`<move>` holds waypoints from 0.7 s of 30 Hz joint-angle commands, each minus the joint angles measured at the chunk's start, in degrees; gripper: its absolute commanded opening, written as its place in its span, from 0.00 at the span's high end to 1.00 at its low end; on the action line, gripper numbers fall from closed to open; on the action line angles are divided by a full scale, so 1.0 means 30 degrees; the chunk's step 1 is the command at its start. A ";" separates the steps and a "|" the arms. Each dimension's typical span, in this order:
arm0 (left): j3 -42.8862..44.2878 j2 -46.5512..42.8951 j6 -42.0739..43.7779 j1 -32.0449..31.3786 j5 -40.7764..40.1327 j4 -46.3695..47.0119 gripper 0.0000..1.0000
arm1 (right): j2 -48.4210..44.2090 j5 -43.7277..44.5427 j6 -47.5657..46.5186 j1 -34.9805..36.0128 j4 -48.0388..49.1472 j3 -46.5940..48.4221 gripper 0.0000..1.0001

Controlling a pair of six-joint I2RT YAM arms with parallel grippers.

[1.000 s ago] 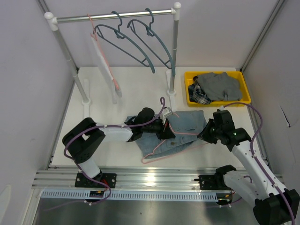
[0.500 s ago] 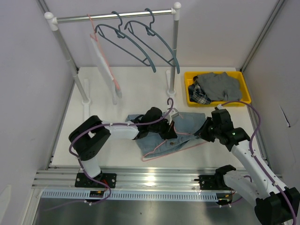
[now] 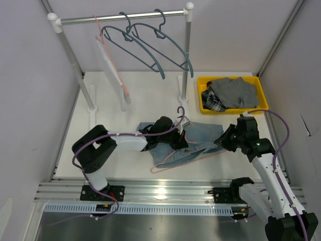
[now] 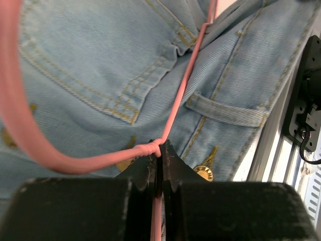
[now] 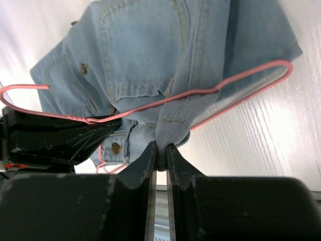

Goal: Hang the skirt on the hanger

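A light blue denim skirt (image 3: 193, 142) lies on the white table, with a pink wire hanger (image 3: 183, 163) over it. My left gripper (image 3: 178, 137) is shut on the hanger's twisted neck (image 4: 153, 148), with the skirt (image 4: 100, 65) just beneath. My right gripper (image 3: 224, 140) is shut on a bunched fold of the skirt (image 5: 170, 131) at its right edge. In the right wrist view the hanger (image 5: 235, 80) runs across the skirt, and the left gripper (image 5: 50, 138) is at the left.
A clothes rail (image 3: 120, 17) at the back holds two grey-blue hangers (image 3: 160, 50) and a pink hanger with a white garment (image 3: 111, 65). A yellow bin (image 3: 263, 100) of clothes stands at the back right. The rail's posts (image 3: 186, 60) stand near the skirt.
My right gripper has barely moved the skirt's right edge. My left gripper has come down slightly with the hanger.
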 commanded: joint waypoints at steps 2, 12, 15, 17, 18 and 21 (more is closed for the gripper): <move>-0.1108 -0.0755 0.1392 0.0221 -0.1274 -0.0721 1.00 | -0.0404 0.0104 -0.0928 -0.0666 -0.0009 0.1873 0.91; -0.1169 -0.1989 0.1977 0.1920 -0.1627 -0.0716 1.00 | -0.1107 -0.0071 -0.1397 -0.1574 -0.0771 0.0907 0.91; -0.0758 -0.1608 0.2388 0.2241 -0.1451 -0.0749 1.00 | -0.0962 -0.0130 -0.1514 -0.1663 -0.0830 0.0819 0.91; -0.0758 -0.1374 0.2767 0.2359 -0.1393 -0.0631 1.00 | -0.0845 -0.0101 -0.1689 -0.1838 -0.0918 0.0906 0.90; -0.0729 -0.1315 0.2827 0.2389 -0.1392 -0.0573 1.00 | -0.0815 -0.0130 -0.1749 -0.1955 -0.0918 0.0964 0.91; -0.0554 -0.1285 0.2887 0.2681 -0.1772 -0.0573 1.00 | -0.0697 -0.0393 -0.2012 -0.2336 -0.1006 0.1024 0.90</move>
